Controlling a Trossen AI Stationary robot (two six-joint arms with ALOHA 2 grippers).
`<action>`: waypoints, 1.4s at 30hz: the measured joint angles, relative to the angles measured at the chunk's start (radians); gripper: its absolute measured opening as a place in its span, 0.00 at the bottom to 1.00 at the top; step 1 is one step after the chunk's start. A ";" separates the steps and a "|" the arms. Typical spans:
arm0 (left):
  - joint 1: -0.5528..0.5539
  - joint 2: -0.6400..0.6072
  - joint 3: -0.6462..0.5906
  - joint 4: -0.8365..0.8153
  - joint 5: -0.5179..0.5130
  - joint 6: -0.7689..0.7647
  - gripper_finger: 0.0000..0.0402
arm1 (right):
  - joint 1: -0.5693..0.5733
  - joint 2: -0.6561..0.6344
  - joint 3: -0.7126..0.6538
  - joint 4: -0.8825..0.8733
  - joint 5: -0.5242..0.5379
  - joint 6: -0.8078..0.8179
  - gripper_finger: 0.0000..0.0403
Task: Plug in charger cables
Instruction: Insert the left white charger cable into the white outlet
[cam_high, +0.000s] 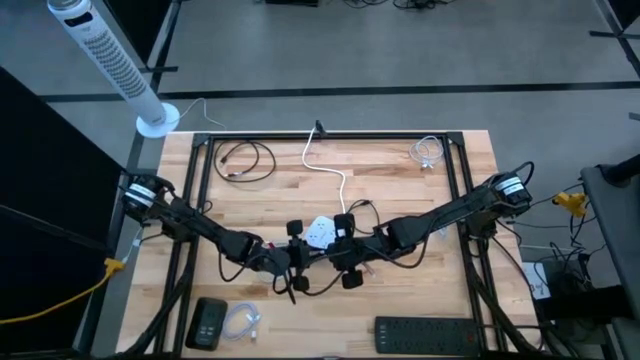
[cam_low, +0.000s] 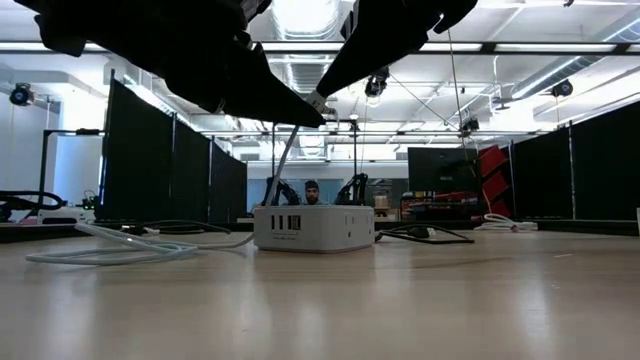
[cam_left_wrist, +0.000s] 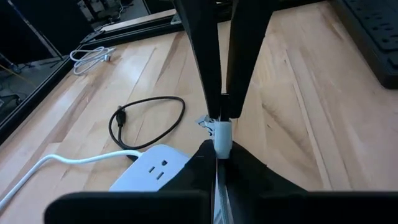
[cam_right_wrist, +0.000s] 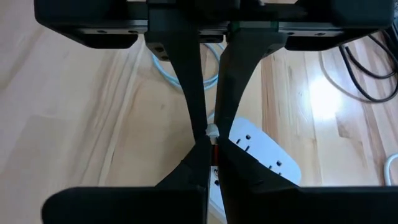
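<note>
I have both arms drawn in over the middle of the pale wooden table (cam_high: 400, 180), meeting just near of the square white socket cube (cam_high: 319, 231), because the plug I carry has to go into that cube. My left gripper (cam_left_wrist: 222, 115) has its 2 dark fingers pinched nearly together on the small white plug of a thin translucent charger cable (cam_left_wrist: 222, 135), holding it by the tip so the end can be aimed. My right gripper (cam_right_wrist: 210, 132) is likewise closed to a sliver on a small white plug end (cam_right_wrist: 212, 131), with the cube's outlet face just beyond it; I judge this to be the same cable, steadied by both hands for alignment, though I cannot be certain. The plug hangs above the table, not yet seated. Other cables wait: a black coil (cam_high: 243, 160) at the far left, a white coil (cam_high: 428, 152) at the far right, and a pale coil (cam_high: 243, 322) at the near left beside a black power strip (cam_high: 428, 334).
</note>
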 joint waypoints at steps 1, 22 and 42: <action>0.000 0.000 0.000 0.000 0.000 0.000 0.03 | 0.000 0.000 -0.001 0.001 0.000 0.001 0.02; 0.000 -0.010 0.000 -0.253 0.000 -0.166 0.00 | -0.005 -0.002 -0.010 -0.083 0.000 0.001 0.32; 0.026 0.059 0.000 -0.486 0.235 -0.681 0.00 | -0.226 -0.001 -0.205 0.019 0.045 -0.144 0.23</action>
